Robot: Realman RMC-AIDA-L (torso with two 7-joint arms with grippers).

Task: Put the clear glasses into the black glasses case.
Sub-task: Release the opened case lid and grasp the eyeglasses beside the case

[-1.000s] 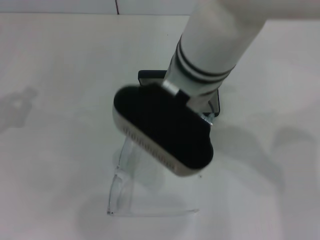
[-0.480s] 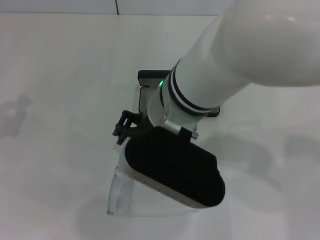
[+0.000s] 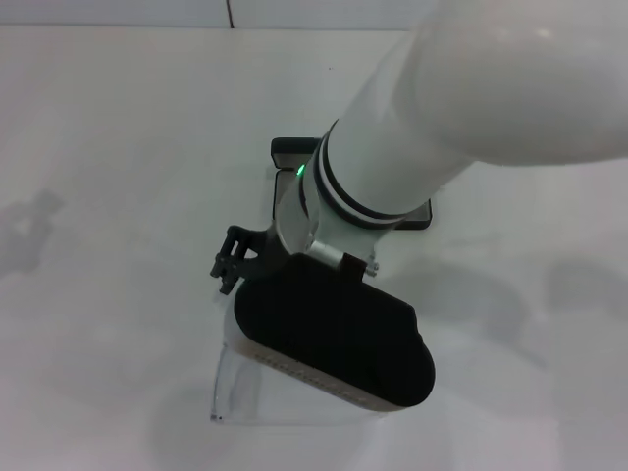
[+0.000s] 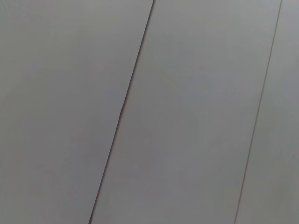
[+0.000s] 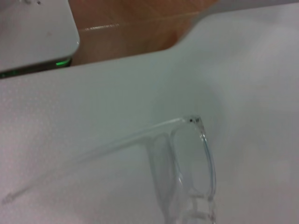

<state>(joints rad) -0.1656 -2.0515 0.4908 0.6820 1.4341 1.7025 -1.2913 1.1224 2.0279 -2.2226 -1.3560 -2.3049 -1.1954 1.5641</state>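
The clear glasses lie on the white table near its front edge, with only their left lens end showing in the head view. The right wrist view shows them close up: one lens and a long thin arm running away from it. My right arm reaches in from the upper right, and its black wrist housing covers most of the glasses. The right gripper pokes out to the left of the wrist, just above the glasses. The black glasses case sits behind the arm, with only its corners showing. The left gripper is out of view.
The white table spreads to all sides. In the right wrist view, the table edge gives way to brown floor, and a white unit with a green light stands nearby. The left wrist view shows only grey panels.
My right arm has swung down and toward the front over the glasses. The wrist turned, so the gripper came into sight at its left. More of the glasses is now covered.
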